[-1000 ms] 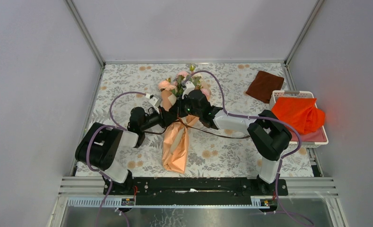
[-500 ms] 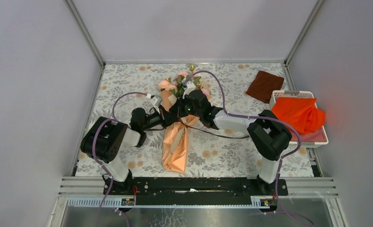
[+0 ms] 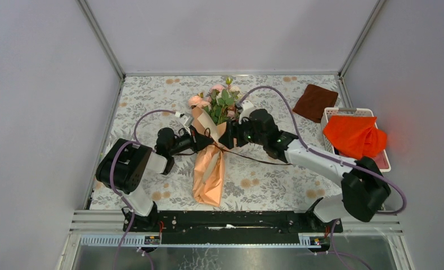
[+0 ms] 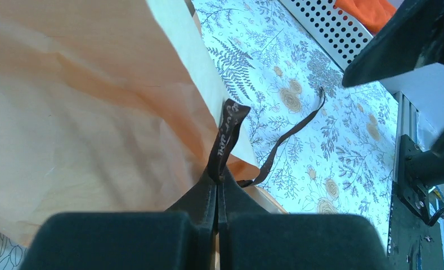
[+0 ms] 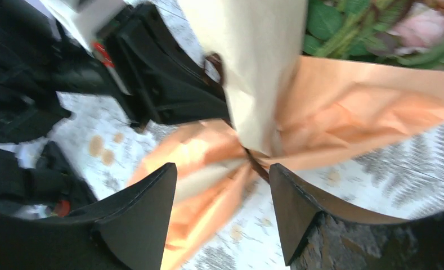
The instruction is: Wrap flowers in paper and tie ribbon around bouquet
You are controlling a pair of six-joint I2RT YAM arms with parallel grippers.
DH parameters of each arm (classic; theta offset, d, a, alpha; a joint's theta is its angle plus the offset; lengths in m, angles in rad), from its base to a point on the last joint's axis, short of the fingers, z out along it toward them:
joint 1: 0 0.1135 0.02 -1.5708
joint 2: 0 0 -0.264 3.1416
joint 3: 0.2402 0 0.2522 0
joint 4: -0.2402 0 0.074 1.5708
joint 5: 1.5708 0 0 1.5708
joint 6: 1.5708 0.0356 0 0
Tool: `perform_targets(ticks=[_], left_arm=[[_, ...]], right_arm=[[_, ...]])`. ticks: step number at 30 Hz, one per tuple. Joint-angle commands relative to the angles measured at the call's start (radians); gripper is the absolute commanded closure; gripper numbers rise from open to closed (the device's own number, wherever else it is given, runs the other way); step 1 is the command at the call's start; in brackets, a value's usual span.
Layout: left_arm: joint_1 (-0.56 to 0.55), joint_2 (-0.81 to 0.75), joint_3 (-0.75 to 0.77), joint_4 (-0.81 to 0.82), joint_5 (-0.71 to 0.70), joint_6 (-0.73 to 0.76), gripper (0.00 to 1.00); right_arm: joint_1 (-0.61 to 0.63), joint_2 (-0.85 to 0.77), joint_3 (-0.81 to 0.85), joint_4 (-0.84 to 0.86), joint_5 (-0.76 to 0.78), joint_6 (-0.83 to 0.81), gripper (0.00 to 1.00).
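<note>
The bouquet lies mid-table: peach-orange paper (image 3: 209,174) coned around pink roses and green leaves, the flowers (image 3: 219,104) at its far end. A thin dark brown ribbon (image 3: 259,159) circles the cone's waist and trails right over the table. My left gripper (image 3: 199,137) sits at the left of the waist. In the left wrist view this left gripper (image 4: 216,181) is shut on a loop of the ribbon (image 4: 226,134) against the paper (image 4: 84,112). My right gripper (image 3: 229,139) is right of the waist. In its wrist view the right gripper (image 5: 222,167) stands open, with the paper (image 5: 349,107) and ribbon just beyond its tips.
A dark brown folded cloth (image 3: 315,102) lies at the back right. A white basket (image 3: 348,111) at the right edge holds a bright orange cloth (image 3: 354,136). Purple cables arch over both arms near the flowers. Walls close in the table's left, back and right.
The left gripper has closed on the ribbon loop. The right gripper has opened, let go and drawn back to the right, its elbow swinging out toward the basket.
</note>
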Motion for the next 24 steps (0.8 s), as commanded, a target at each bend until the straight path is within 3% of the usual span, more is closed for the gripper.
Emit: perform_targets(ticks=[1,8,12,16,17,19,21,22,24], left_arm=[[-0.006,0.004,0.022,0.001,-0.023,0.029,1.00],[-0.006,-0.002,0.029,-0.027,-0.032,0.038,1.00],[-0.005,-0.011,0.031,-0.040,-0.031,0.041,1.00],[-0.005,-0.018,0.032,-0.052,-0.035,0.051,1.00],[-0.005,-0.019,0.032,-0.058,-0.038,0.054,1.00],[-0.003,-0.026,0.035,-0.076,-0.047,0.059,1.00],[0.002,-0.034,0.044,-0.103,-0.061,0.061,1.00],[0.006,-0.037,0.050,-0.115,-0.062,0.056,1.00],[0.009,-0.037,0.064,-0.142,-0.057,0.048,1.00]], right_arm=[[-0.042,-0.010,-0.064,-0.157,0.004,-0.209,0.31],[-0.042,0.183,0.047,-0.217,-0.025,-0.414,0.29],[-0.042,0.277,0.104,-0.251,-0.041,-0.424,0.29],[-0.043,0.313,0.076,-0.180,-0.061,-0.411,0.33],[-0.042,0.318,0.067,-0.144,-0.085,-0.409,0.42],[-0.042,0.319,0.056,-0.113,-0.110,-0.387,0.74],[-0.041,0.296,0.044,-0.135,-0.103,-0.356,0.95],[-0.042,0.275,0.026,-0.151,-0.095,-0.333,1.00],[-0.039,0.222,-0.035,-0.161,-0.074,-0.263,1.00]])
